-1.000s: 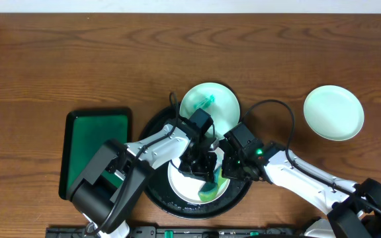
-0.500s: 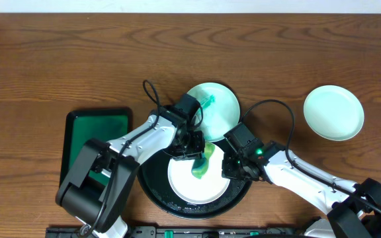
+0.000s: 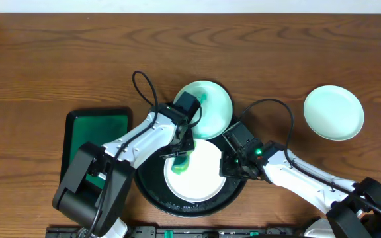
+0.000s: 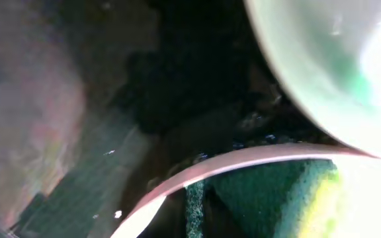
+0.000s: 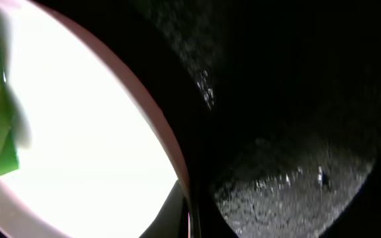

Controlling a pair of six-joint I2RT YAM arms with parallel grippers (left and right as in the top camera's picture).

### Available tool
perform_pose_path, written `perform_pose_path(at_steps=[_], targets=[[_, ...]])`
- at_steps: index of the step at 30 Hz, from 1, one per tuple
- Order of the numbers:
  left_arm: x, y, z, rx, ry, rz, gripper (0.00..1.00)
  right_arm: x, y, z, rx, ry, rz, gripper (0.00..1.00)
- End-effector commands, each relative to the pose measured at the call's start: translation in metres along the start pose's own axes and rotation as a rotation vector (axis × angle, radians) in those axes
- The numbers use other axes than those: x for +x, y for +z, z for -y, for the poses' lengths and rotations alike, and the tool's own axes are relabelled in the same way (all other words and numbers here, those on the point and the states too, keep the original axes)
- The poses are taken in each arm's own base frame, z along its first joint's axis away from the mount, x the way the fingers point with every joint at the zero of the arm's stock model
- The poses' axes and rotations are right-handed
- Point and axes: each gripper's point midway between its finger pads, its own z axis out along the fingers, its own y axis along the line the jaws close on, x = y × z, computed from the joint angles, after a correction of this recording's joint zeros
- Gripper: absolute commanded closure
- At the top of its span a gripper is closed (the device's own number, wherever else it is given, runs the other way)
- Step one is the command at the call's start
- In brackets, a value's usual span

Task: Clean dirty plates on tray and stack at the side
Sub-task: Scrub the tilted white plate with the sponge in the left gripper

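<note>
Arms overlap the tray and its plates; green tray lies beside.

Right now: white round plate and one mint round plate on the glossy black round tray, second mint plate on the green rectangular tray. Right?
No. Overhead view shows the second mint plate on the brown wooden table, not the green rectangular tray. White round plate and other mint round plate are on the glossy black round tray.

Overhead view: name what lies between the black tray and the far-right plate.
A black cable loops across that stretch; the right gripper and arm also lie there, and the rest is bare table, seen overhead.
</note>
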Motion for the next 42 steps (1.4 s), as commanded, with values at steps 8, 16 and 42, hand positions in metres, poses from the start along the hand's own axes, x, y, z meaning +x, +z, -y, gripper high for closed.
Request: perform_pose_path(at_steps=[8,16,42], targets=[[-0.003,0.007,-0.128,-0.605,-0.047,0.082,0.93,0.007,0.007,0.035,0.128,0.024,-0.010,0.99],[0.044,0.035,-0.038,-0.088,0.244,-0.229,0.93,0.006,0.007,0.035,0.125,0.022,-0.008,0.99],[0.050,0.038,0.016,0.097,0.197,-0.209,0.93,0.007,0.007,0.035,0.127,0.005,-0.011,0.99]])
